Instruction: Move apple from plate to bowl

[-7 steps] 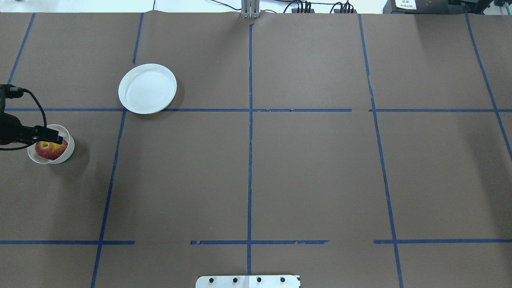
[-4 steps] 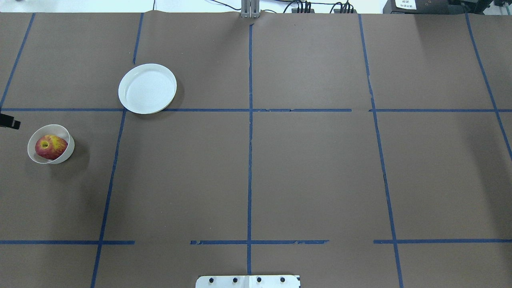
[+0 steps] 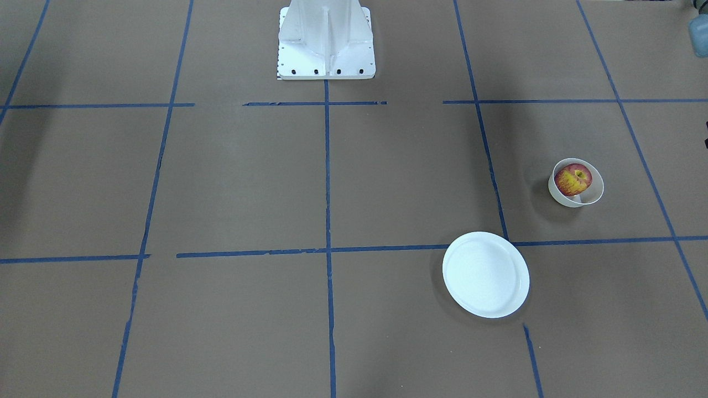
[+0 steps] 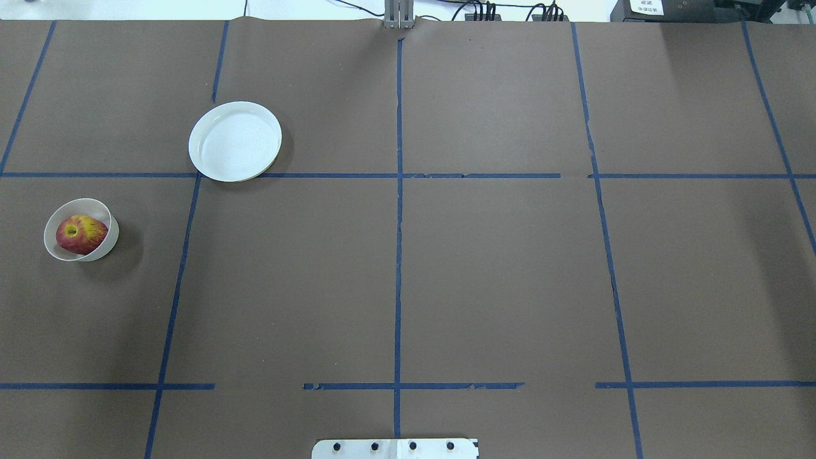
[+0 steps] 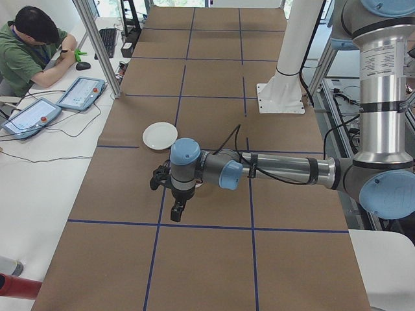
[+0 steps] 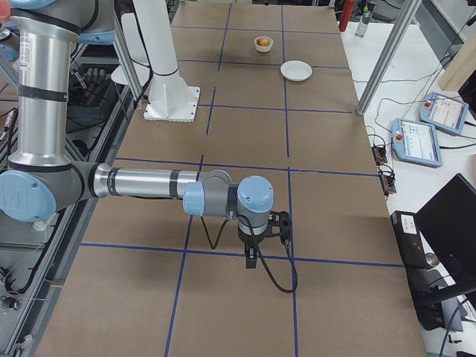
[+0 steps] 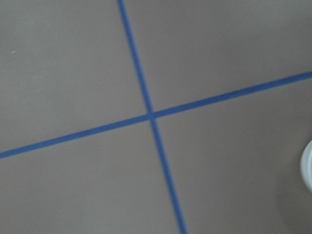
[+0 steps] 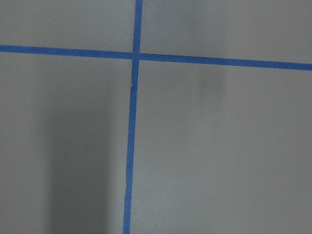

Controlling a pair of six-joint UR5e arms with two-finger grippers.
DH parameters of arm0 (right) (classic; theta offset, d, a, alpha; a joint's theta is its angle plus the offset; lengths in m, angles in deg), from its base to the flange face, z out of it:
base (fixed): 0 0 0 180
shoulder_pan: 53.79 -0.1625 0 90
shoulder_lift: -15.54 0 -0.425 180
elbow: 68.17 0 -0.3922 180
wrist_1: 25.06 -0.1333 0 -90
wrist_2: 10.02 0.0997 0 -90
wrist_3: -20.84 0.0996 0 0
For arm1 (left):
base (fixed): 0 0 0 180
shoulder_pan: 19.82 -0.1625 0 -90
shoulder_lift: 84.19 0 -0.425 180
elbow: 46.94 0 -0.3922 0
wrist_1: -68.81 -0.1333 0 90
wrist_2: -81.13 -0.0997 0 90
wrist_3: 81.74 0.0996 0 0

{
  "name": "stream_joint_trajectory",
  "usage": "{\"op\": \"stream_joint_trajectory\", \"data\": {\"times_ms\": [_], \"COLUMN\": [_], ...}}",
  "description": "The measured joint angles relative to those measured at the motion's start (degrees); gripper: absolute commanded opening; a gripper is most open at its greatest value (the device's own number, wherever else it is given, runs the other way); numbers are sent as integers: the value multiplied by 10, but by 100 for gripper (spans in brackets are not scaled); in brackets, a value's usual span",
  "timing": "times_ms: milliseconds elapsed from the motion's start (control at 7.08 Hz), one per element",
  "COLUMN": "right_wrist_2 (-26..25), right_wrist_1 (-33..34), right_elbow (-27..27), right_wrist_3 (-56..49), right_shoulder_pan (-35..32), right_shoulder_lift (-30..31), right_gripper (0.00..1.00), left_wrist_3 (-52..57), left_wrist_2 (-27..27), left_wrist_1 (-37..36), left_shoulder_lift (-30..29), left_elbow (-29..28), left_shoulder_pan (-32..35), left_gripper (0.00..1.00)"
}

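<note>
The red and yellow apple (image 4: pixel 81 234) sits inside the small cream bowl (image 4: pixel 102 248) at the left side of the overhead view; it also shows in the front-facing view (image 3: pixel 573 179) in the bowl (image 3: pixel 592 194). The white plate (image 4: pixel 235 141) is empty, also in the front-facing view (image 3: pixel 485 275). My left gripper (image 5: pixel 175 212) shows only in the exterior left view, hanging above the table near the bowl; I cannot tell if it is open. My right gripper (image 6: pixel 253 256) shows only in the exterior right view, far from the bowl; I cannot tell its state.
Brown paper with blue tape lines covers the table. The robot's white pedestal (image 3: pixel 326 41) stands at the middle of its near edge. An operator (image 5: pixel 29 45) sits at a side table with teach pendants (image 5: pixel 81 92). A white rim (image 7: pixel 308 165) shows at the left wrist view's right edge.
My left gripper, over the bowl and apple one second ago, has pulled back out of the overhead view's left edge. The apple stays in the bowl.
</note>
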Motion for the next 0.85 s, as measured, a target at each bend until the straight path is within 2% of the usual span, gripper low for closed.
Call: {"op": "stream_joint_trajectory", "data": {"times_ms": [282, 424, 847], "right_wrist_2": [0, 0, 0], "right_wrist_1": [0, 0, 0], "right_elbow": [0, 0, 0], "right_wrist_3": [0, 0, 0], "right_shoulder_pan": [0, 0, 0], "right_shoulder_lift": [0, 0, 0], "right_gripper": [100, 100, 100], "left_wrist_3": [78, 89, 94], "left_wrist_2": [38, 63, 98], "left_wrist_1": [-100, -123, -130], "left_shoulder_lift": [-4, -4, -4], "left_elbow": [1, 1, 9], "left_shoulder_pan": [63, 72, 77], "left_gripper": [100, 100, 100]}}
